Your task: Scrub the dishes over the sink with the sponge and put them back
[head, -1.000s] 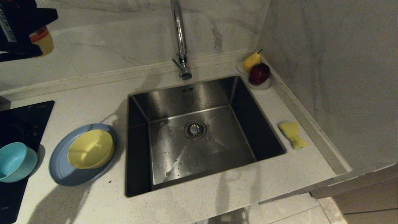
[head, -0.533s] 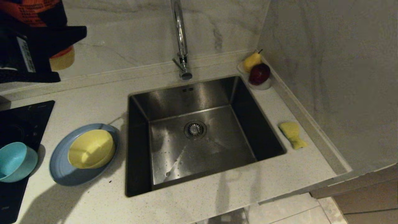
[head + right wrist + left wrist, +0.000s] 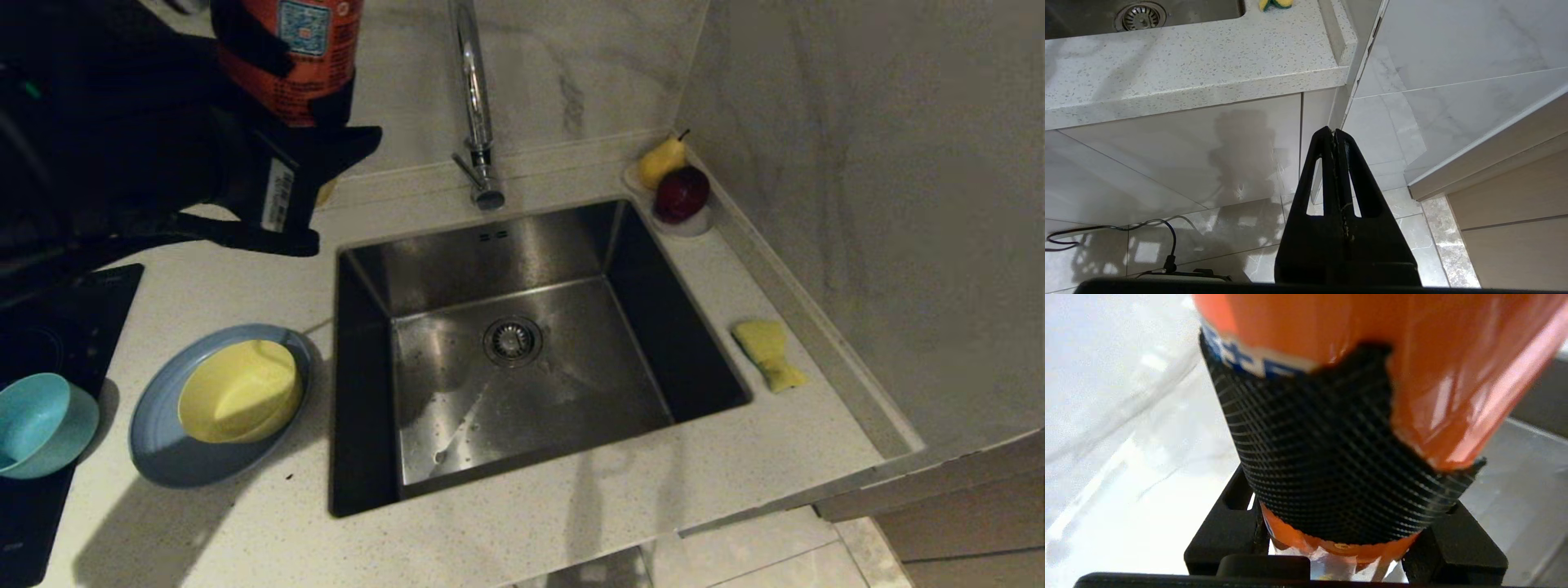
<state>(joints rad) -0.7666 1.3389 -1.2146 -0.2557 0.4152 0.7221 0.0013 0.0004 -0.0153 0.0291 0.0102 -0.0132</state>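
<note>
The slate-blue plate [image 3: 163,453] lies on the counter left of the sink [image 3: 490,253], with the pale-yellow bowl [image 3: 239,390] inside it. Further left, the teal bowl [image 3: 37,425] rests on the cooktop's edge. The yellow sponge [image 3: 767,353] lies on the counter right of the sink; its end also shows in the right wrist view [image 3: 1276,4]. My left gripper [image 3: 326,192] hangs above the counter behind the sink's left corner, shut on an orange bottle [image 3: 286,49] with a black mesh band [image 3: 1331,457]. My right gripper [image 3: 1335,132] is shut, parked in front of the counter's front edge.
A tall chrome tap [image 3: 473,98] rises behind the sink. A white dish with a pear [image 3: 660,159] and a red apple [image 3: 680,193] sits in the back right corner. A black cooktop [image 3: 49,318] is at the left. A marble wall closes the right side.
My left arm has swung from the far left edge to the right toward the tap, carrying the orange bottle with it. The dishes, the sponge and the right arm have not moved.
</note>
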